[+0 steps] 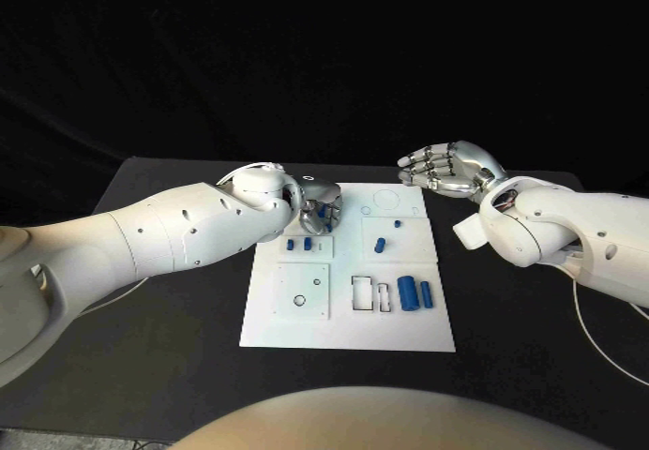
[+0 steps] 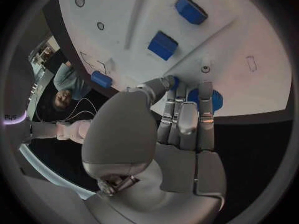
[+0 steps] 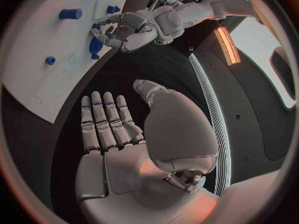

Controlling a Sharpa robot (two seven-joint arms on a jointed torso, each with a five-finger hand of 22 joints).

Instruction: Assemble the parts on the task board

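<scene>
1. The left robot hand [image 1: 314, 208] pinches a round blue plastic part [image 2: 208, 99] over the far left of the flat white rectangular task board [image 1: 349, 323].
2. The right robot hand [image 1: 449, 169] hovers past the board's far right corner, above the black tabletop [image 1: 162, 319], fingers apart, holding nothing.
3. Blue cylindrical parts [image 1: 415, 294] lie at the board's near right.

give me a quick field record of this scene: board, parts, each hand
board: white rectangular task board on the black table
parts: two blue cylinders lying near the board's front right; small blue pieces mid-board
left hand: over the board's far left, fingers on a round blue disc part
right hand: off the board's far right corner, fingers apart, holding nothing
</scene>
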